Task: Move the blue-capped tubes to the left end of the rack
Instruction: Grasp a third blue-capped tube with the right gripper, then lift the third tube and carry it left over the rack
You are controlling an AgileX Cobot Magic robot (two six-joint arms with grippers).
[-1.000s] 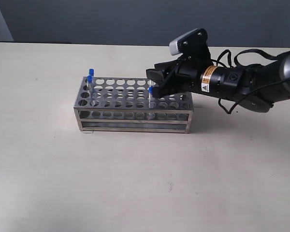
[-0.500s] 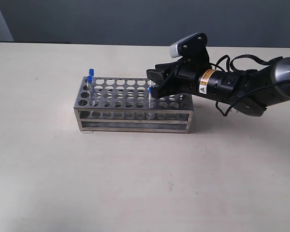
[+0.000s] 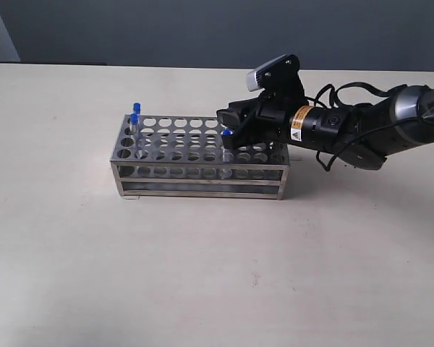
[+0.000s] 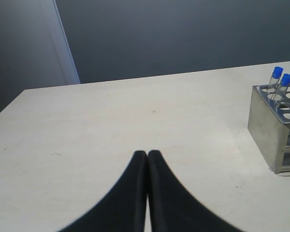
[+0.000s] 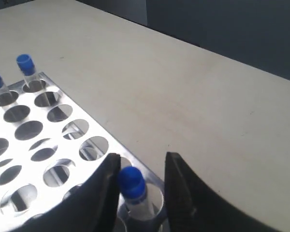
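- Two blue-capped tubes (image 3: 134,116) stood upright at the left end of the rack (image 3: 195,170).
- A third tube (image 5: 131,183) stood upright right of the middle.
- The right gripper (image 5: 141,164) straddled its cap, jaws apart.
- The left gripper (image 4: 147,157) was closed and empty.
- The writing on the arm's yellow label (image 3: 297,124) was unreadable.

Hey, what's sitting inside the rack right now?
Three blue-capped tubes show in the rack: two at its left end, one right of the middle between the open right gripper's fingers. Holes behind the gripper are hidden.
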